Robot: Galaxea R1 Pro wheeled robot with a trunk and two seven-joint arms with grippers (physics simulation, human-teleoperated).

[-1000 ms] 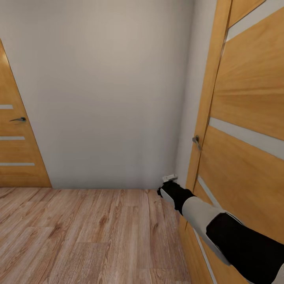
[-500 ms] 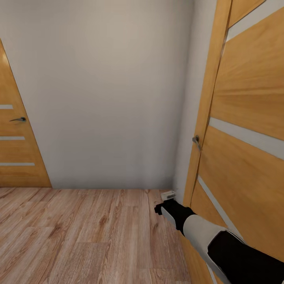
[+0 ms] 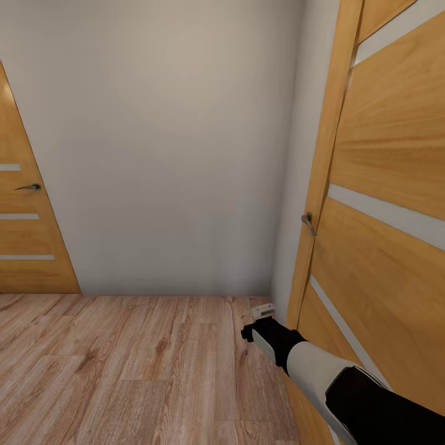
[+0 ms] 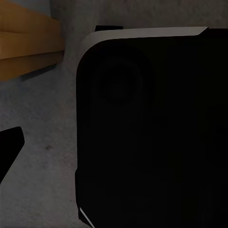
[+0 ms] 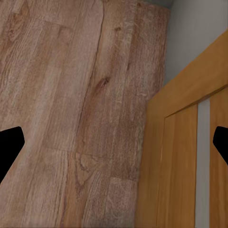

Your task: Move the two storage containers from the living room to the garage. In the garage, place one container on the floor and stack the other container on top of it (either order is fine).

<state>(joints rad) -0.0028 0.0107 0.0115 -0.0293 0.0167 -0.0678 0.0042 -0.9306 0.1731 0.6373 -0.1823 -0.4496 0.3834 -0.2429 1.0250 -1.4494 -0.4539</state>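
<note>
The right arm is seen lower than one second ago: its gripper was then just beside the door edge, a little under the handle, and it has been brought down and slightly back, so it is now somewhat lower beside the door edge, still well above the floor. The camera itself has not been moved, since the wall and the second door at the left stand at the same place in all three head pictures.

In the right wrist view the two dark fingertips are well apart, with only wood planks and the door edge between them, so the right gripper is spread wide and holds nothing. The left wrist view is mostly covered by a dark body of the robot; one fingertip is seen at the edge, but whether that gripper is spread or closed cannot be told.

The two containers are not visible in these pictures. The handle is not touched, so probably the door is still to be passed.
</note>
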